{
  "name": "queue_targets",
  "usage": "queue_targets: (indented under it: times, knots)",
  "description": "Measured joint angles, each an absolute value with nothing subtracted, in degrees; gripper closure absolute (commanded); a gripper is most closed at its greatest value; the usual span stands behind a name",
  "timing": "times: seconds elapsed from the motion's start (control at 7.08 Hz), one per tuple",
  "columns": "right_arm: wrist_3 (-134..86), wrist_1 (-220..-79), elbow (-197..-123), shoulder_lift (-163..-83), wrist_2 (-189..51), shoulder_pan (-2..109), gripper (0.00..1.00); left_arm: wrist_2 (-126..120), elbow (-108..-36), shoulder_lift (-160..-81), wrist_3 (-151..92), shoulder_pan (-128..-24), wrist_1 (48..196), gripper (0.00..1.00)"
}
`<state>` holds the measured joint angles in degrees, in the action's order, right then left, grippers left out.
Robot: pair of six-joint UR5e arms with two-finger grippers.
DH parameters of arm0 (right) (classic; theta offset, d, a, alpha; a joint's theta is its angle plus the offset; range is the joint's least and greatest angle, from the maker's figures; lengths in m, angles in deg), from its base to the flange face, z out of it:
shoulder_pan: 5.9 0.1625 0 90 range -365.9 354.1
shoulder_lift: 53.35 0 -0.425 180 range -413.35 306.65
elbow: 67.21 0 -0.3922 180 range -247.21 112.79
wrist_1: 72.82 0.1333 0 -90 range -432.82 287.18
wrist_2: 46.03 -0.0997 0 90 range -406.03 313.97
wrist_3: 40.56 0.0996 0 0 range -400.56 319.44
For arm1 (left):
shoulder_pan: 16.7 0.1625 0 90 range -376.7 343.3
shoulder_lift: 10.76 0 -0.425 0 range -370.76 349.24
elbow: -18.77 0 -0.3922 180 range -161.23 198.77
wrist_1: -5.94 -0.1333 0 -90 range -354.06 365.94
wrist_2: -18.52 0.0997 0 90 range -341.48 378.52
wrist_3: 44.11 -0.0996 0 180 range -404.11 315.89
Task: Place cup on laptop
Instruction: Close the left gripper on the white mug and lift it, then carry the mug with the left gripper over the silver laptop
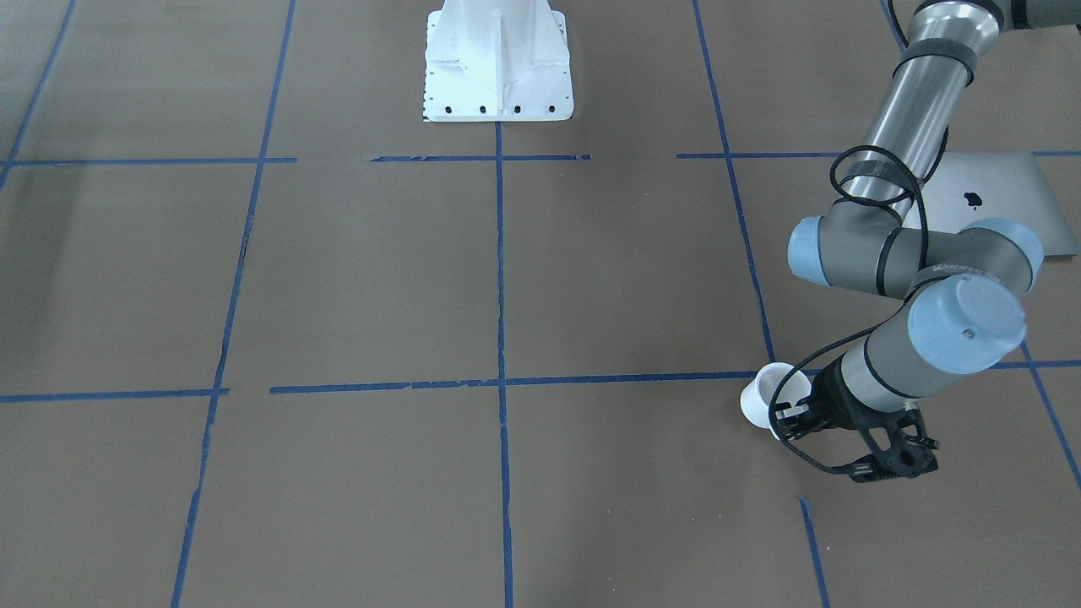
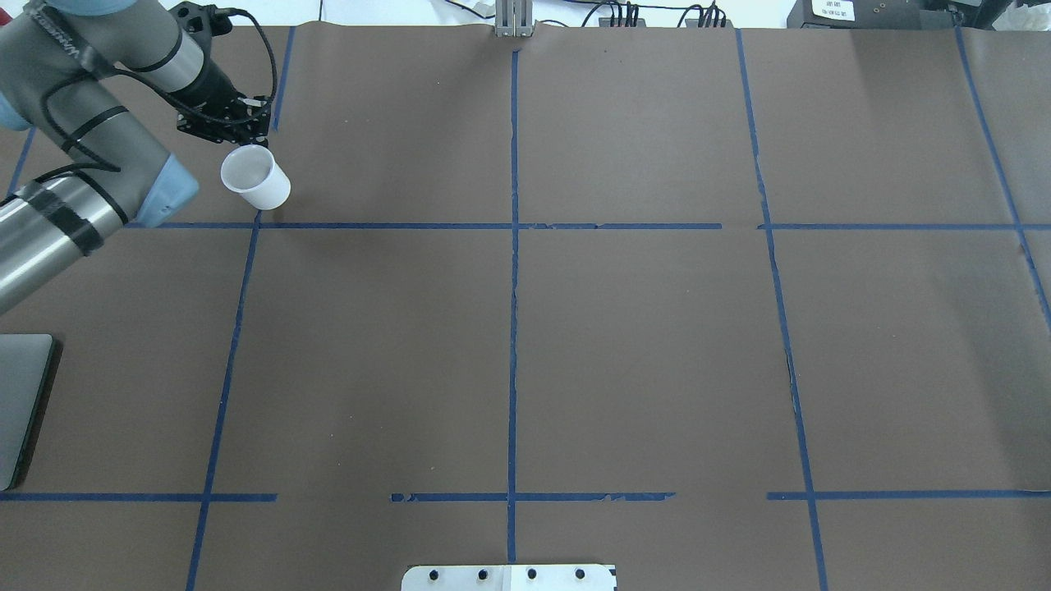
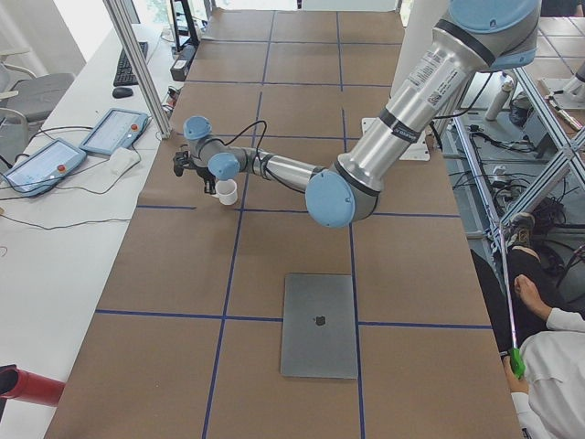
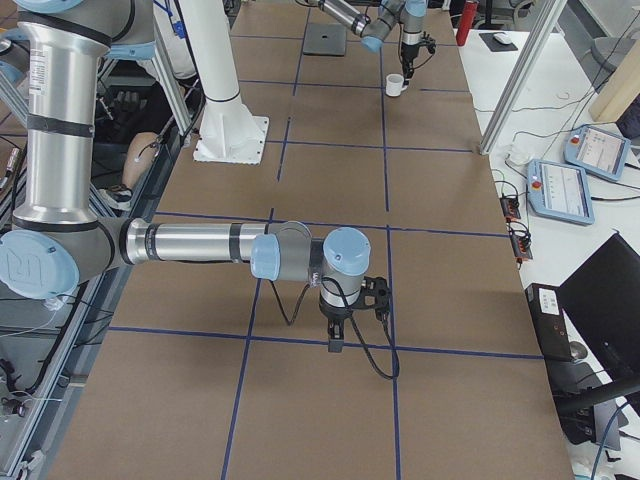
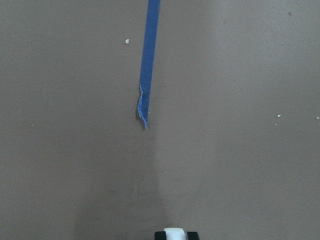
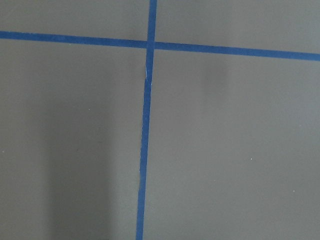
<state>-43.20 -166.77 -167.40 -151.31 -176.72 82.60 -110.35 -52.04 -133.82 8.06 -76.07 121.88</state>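
One laptop (image 3: 319, 325), one cup (image 2: 254, 176), two arms. The cup sits well apart from the laptop, its handle pinched by the left gripper (image 1: 794, 411), arm stretched low. The right gripper (image 4: 335, 340), far from the laptop, points down; I cannot tell whether it is spread or pressed together

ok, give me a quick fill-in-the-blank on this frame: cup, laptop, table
The cup is held by the robot's ___ arm.
The laptop lies flat with its lid ___.
The tape lines on the table are ___.
Missing words: left; closed; blue.
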Motion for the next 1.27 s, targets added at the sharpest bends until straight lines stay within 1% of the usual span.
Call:
queue_targets:
  times: [0.28,0.71,0.99,1.27]
  knots:
    - [-43.20,-166.77,-167.40,-151.28,-176.72,82.60,0.00,-111.55,-63.21,-124.44,3.30,-77.65,121.00,1.00]
    - [-43.20,-166.82,-167.40,-151.26,-176.72,82.60,0.00,-111.57,-76.92,-105.86,-8.26,-79.13,120.58,1.00]
    - [-43.20,-166.84,-167.40,-151.26,-176.72,82.60,0.00,-111.34,-80.96,-95.30,-12.23,-82.59,121.30,1.00]
    - [-43.20,-166.80,-167.41,-151.26,-176.72,82.60,0.00,-111.27,-81.74,-87.57,-15.68,-86.89,123.43,1.00]
